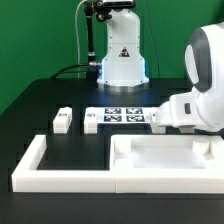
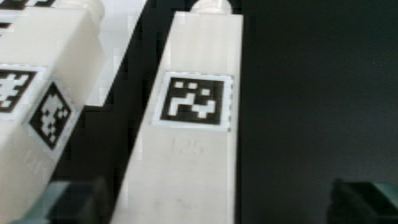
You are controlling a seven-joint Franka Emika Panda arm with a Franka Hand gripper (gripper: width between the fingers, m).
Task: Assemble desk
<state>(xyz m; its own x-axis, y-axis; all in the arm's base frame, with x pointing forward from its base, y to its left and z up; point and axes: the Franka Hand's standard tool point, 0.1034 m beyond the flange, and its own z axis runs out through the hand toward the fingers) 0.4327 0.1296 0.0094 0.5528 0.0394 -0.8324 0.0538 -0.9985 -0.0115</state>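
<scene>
Checking exterior view: two spare legs (image 1: 63, 120) lie on the worktop (image 1: 40, 100) beside the marker board (image 1: 122, 116), the tabletop (image 1: 160, 152) sits inside the border wall (image 1: 30, 165), and the arm (image 1: 200, 95) blocks its own working end. Wrist view: gripper (image 2: 214, 200) wide open, empty, fingertips (image 2: 365, 195) straddling a tagged leg (image 2: 196, 100) just beside another tagged part (image 2: 27, 100); I judge closing off-centre could nudge that neighbour or twist the leg.

Exterior view: three legs (image 1: 63, 120) (image 1: 91, 119), one tabletop (image 1: 150, 152), one wall (image 1: 30, 160), one marker board (image 1: 122, 117), one arm (image 1: 205, 80). Wrist view: two legs (image 2: 192, 150) (image 2: 22, 140), three clear tags (image 2: 196, 100) (image 2: 50, 112) (image 2: 15, 88); same legs as exterior ones, cannot tell.
</scene>
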